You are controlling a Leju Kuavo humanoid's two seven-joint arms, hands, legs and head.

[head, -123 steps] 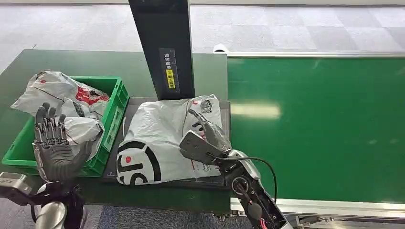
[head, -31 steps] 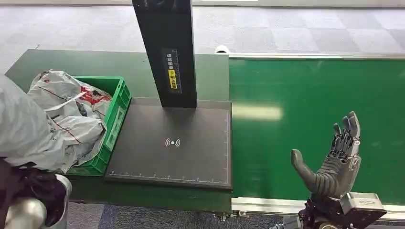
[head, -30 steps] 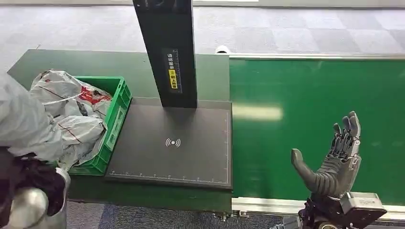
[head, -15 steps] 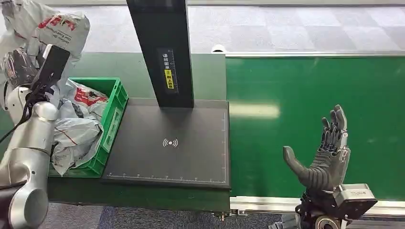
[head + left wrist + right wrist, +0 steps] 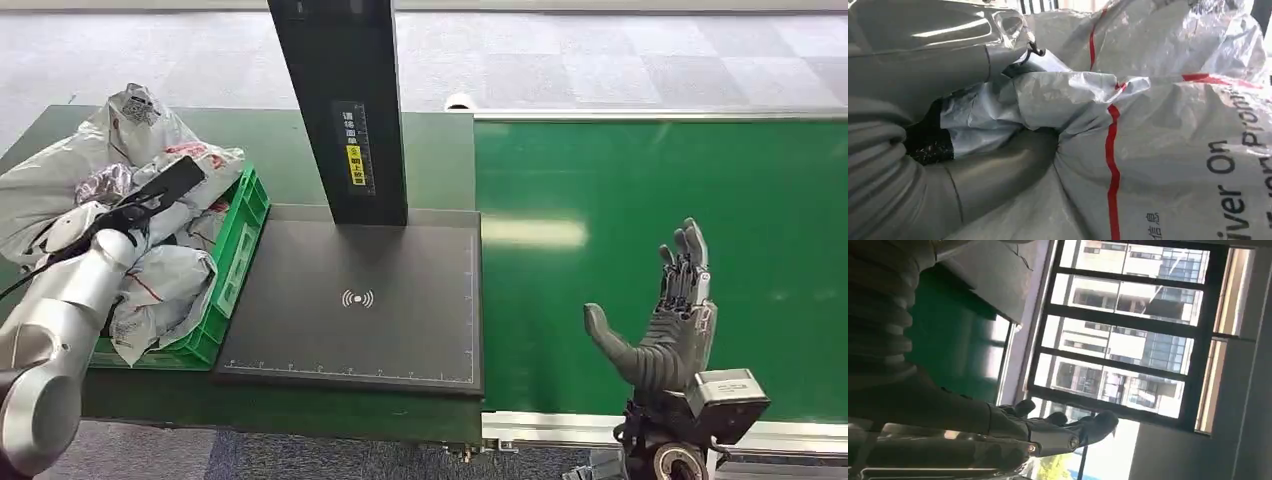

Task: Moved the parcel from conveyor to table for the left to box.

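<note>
The grey plastic parcel (image 5: 125, 140) with red print hangs over the green box (image 5: 238, 245) at the table's left end. My left arm (image 5: 70, 290) reaches up under it, and the bag hides most of the hand in the head view. In the left wrist view my left hand (image 5: 948, 150) grips a fold of the parcel (image 5: 1158, 150) between thumb and fingers. My right hand (image 5: 665, 320) stands upright over the near edge of the green conveyor (image 5: 650, 190), fingers spread and holding nothing. The right wrist view shows the same hand (image 5: 1048, 432) open against the windows.
Other grey parcels (image 5: 160, 285) fill the green box. A black scanning plate (image 5: 355, 300) lies between box and conveyor, and a black post (image 5: 340, 100) rises from its far edge. The dark green table (image 5: 300, 140) extends behind them.
My left arm has brought the parcel down from high at the left to just above the green box. The right hand has moved from above the scanning plate and is open over the conveyor's near edge.
</note>
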